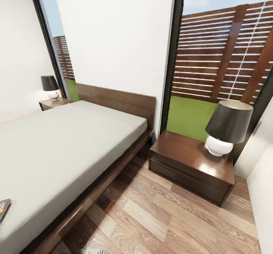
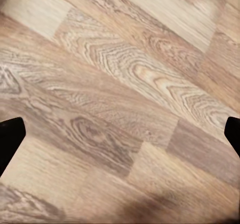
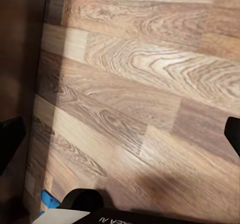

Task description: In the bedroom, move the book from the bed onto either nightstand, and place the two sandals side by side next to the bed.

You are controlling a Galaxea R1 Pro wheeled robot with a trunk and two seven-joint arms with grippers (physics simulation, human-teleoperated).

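The bed (image 1: 57, 148), with a grey mattress and a dark wooden frame and headboard, fills the left of the head view. A corner of the dark book (image 1: 3, 208) lies on the mattress at the picture's left edge. A nightstand (image 1: 185, 159) stands right of the bed, and a second nightstand (image 1: 51, 103) stands at its far side. In the left wrist view my left gripper (image 2: 120, 136) is open over bare floor. My right gripper (image 3: 120, 136) is open over floor too. A small bright blue piece (image 3: 49, 200), perhaps a sandal's edge, peeks out beside a dark robot part.
A black-shaded lamp with a white base (image 1: 225, 127) stands on the right nightstand's right half, and a smaller lamp (image 1: 50, 87) on the far one. Tall windows (image 1: 223, 57) stand behind. A white wall (image 1: 261, 178) closes in at right. Wood-plank floor (image 1: 159, 220) lies between bed and nightstand.
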